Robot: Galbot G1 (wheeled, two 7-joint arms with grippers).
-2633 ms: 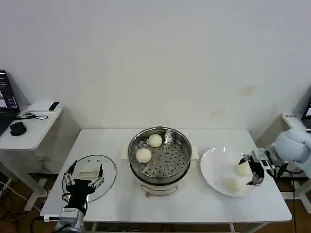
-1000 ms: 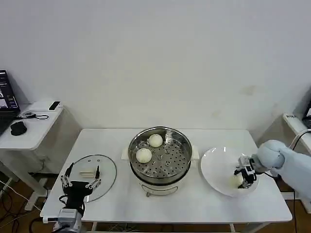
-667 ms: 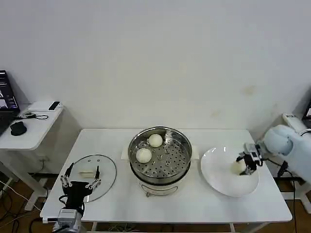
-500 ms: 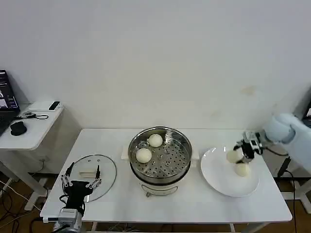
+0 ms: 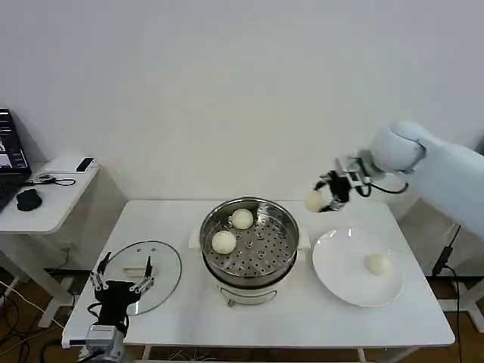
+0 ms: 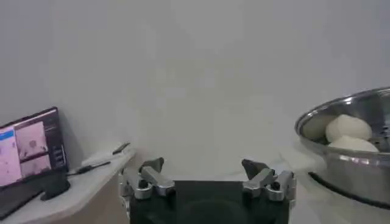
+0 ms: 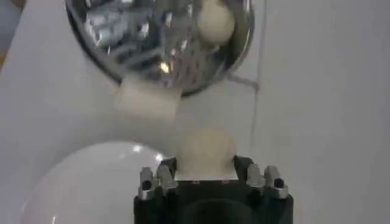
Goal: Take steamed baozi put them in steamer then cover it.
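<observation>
While the left gripper (image 5: 121, 286) waits spread open at the table's near edge by the glass lid (image 5: 141, 266), one baozi (image 5: 377, 264) is left on the white plate (image 5: 340, 280), two lie in the uncovered steamer (image 5: 249, 240), and the right gripper (image 5: 330, 194) clamps a third bun (image 5: 315, 200) aloft beyond the steamer's right handle.

white table (image 5: 181, 221), steamer (image 5: 249, 243), plate (image 5: 344, 281), glass lid (image 5: 160, 263)
</observation>
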